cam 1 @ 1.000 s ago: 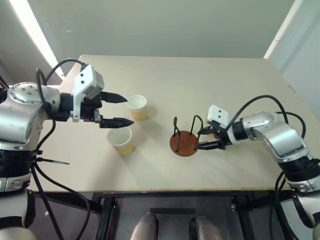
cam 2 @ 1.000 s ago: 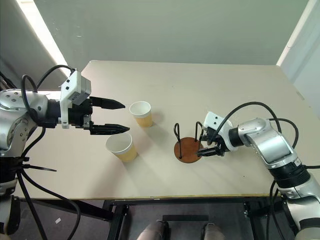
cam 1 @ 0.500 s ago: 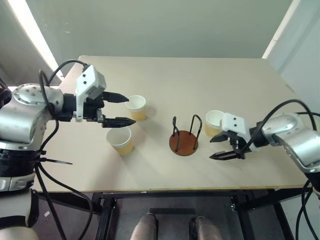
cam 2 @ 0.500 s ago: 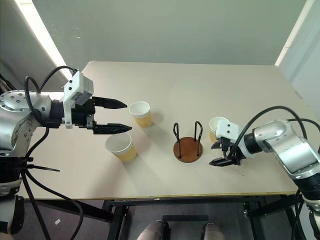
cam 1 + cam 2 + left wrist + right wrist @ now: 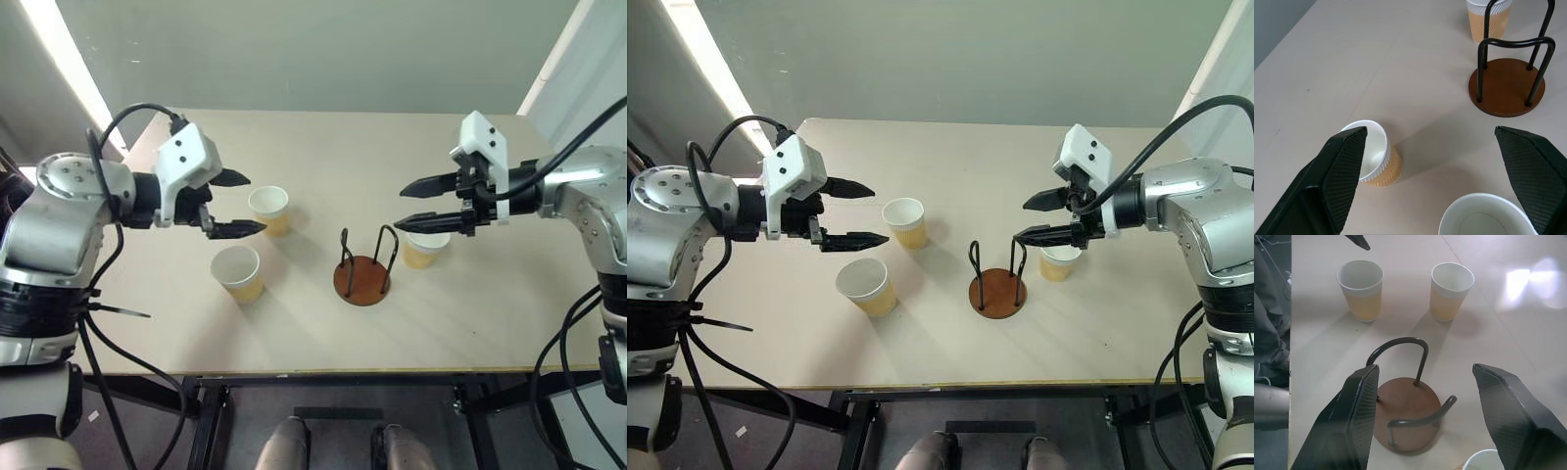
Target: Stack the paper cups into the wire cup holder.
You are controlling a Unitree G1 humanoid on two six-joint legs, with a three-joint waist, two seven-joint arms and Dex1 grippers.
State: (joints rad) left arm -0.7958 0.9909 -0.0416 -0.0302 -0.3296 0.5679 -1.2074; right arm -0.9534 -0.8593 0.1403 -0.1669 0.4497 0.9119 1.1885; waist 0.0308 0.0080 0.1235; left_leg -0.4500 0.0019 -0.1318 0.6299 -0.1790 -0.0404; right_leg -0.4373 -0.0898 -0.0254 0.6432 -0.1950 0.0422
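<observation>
Paper cups (image 5: 267, 209), light and easily crushed, stand upright on the bench (image 5: 323, 147): two left of the empty wire cup holder (image 5: 361, 264), one just right. Both the left gripper (image 5: 238, 204) and right gripper (image 5: 411, 203) hover with jaws spread, empty. Gentle sidewall pinch looks best.

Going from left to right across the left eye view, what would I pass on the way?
Left hand → nearer paper cup → farther paper cup → wire cup holder → right hand → third paper cup, partly behind that hand's fingers.
</observation>
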